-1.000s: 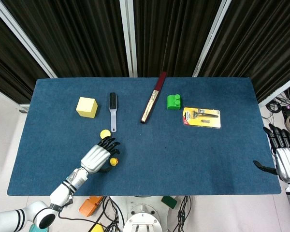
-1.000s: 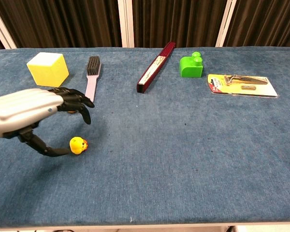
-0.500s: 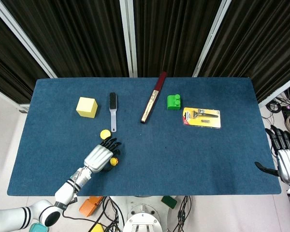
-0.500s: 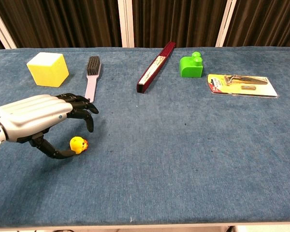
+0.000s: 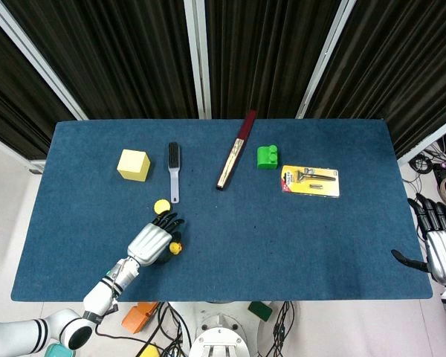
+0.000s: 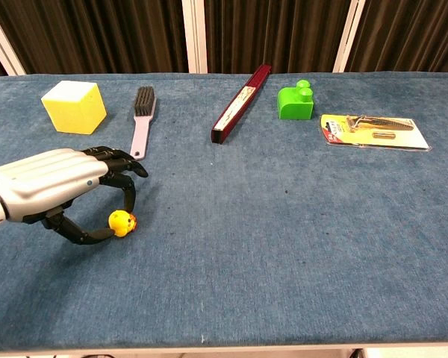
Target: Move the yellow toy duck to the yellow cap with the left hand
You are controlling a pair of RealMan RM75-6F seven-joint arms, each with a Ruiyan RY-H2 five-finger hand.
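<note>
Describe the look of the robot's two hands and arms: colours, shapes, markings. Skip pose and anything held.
The left hand has a smooth silver-white shell over its back and slim, jointed black fingers. Its wrist carries black and white bands, and the forearm is white in the head view. The right hand, at the table's edge, matches it: pale silver back, black fingers. No cables on the arms can be made out.

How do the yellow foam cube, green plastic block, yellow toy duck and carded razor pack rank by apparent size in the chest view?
1. Carded razor pack
2. Yellow foam cube
3. Green plastic block
4. Yellow toy duck, smallest despite being nearest the camera.
</note>
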